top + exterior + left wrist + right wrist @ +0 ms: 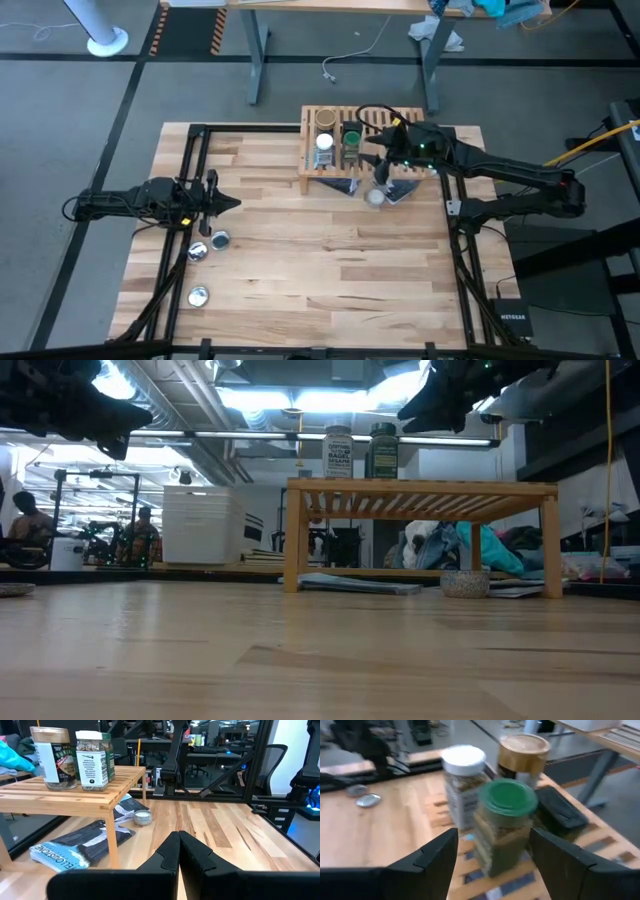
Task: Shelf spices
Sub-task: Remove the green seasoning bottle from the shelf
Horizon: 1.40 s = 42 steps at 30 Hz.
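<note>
Your right gripper [492, 855] has its fingers spread wide apart, empty, just to the right of the green-lidded jar [507, 825], which stands upright on the shelf [385, 118]. Beside that jar stands the white-capped jar [464, 785], whose label reads "BAGEL SEASONING" in the low view. A gold-lidded jar [522, 757] and a dark squarish tin [557, 807] also sit on the slats. On the table just beside the shelf's front edge rests a small round jar [376, 197]. A packet lettered "YELLOWSTONE" [75, 852] lies under the shelf. Your left gripper [178, 852] waits well apart over the table's left side, fingers pressed together, near three silver discs [198, 295].
</note>
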Available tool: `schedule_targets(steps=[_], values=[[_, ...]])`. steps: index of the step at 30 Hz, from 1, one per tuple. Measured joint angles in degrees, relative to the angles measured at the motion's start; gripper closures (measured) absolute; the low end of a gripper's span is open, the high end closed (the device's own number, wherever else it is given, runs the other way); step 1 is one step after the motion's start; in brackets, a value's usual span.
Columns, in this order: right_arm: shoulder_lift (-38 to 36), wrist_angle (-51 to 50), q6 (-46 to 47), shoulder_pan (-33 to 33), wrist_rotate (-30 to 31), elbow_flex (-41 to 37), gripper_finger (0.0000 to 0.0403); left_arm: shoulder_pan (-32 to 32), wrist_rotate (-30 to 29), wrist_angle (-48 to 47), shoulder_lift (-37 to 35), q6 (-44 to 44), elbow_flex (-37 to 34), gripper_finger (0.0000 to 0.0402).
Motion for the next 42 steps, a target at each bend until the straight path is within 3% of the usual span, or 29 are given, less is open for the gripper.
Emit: schedule_targets(steps=[21, 42], values=[[9.0, 8.1, -4.5, 0.0, 2.3, 0.0, 0.0149, 0.0, 0.0, -0.1, 0.0, 0.0, 0.0, 0.0401], [9.3, 7.0, -4.4, 0.0, 2.3, 0.0, 0.0149, 0.0, 0.0, -1.6, 0.0, -0.3, 0.0, 0.0402]])
